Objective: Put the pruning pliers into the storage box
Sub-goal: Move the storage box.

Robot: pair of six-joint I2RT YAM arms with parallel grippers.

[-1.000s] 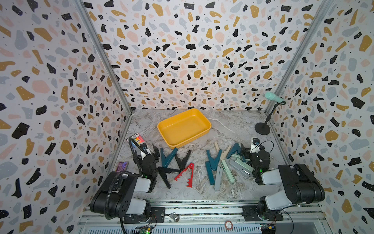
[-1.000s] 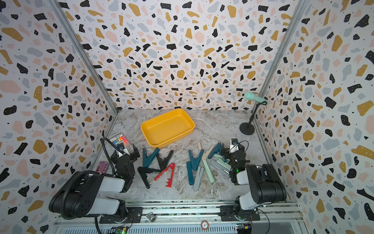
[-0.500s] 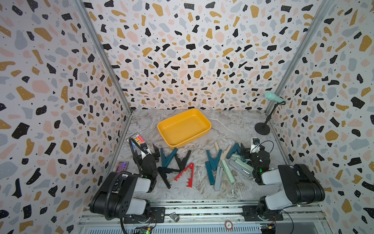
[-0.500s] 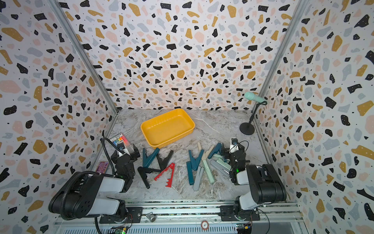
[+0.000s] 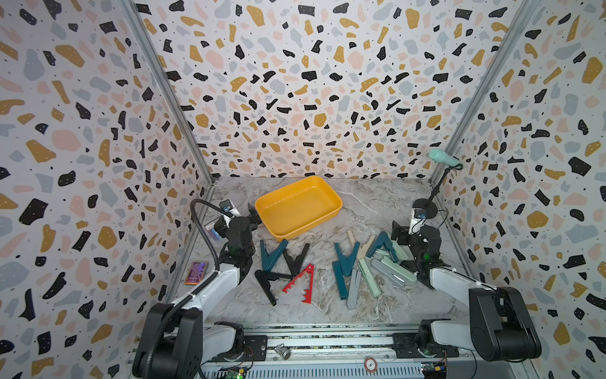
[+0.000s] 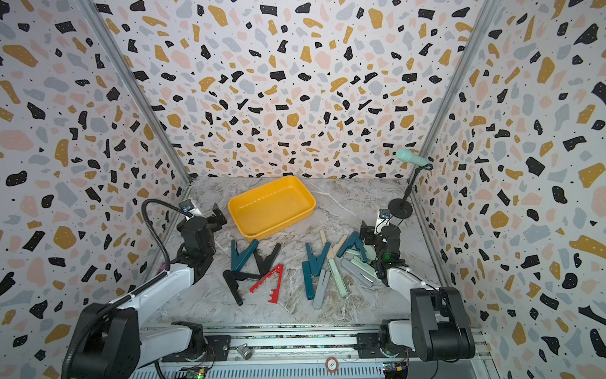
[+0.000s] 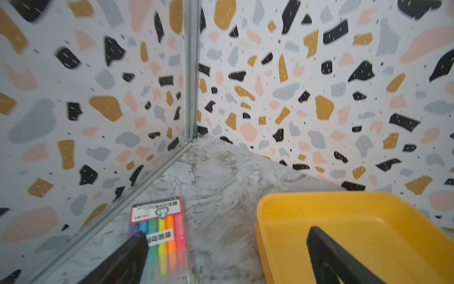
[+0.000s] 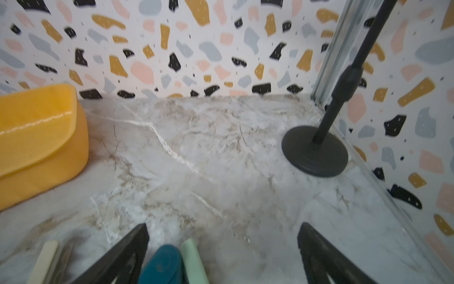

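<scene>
A robot-lab booth, shown by terrazzo-print walls [image 5: 295, 82] and metal mounting rail [image 5: 328, 339].

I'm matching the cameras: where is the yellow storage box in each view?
Both top views: storage box near the back wall.
Left wrist: box beside the rainbow packet.
Right wrist: box across bare marble from the stand base.
Shared landmark: that terrazzo wall behind it.

Smooth yellow plastic with a soft gloss forms the storage box [image 5: 296, 210], set on a marble-veined surface [image 5: 377, 203] of faint sheen. The pruning pliers [image 5: 269, 264] look like matt plastic; the enclosure's corner posts [image 7: 192, 73] are brushed metal.
</scene>
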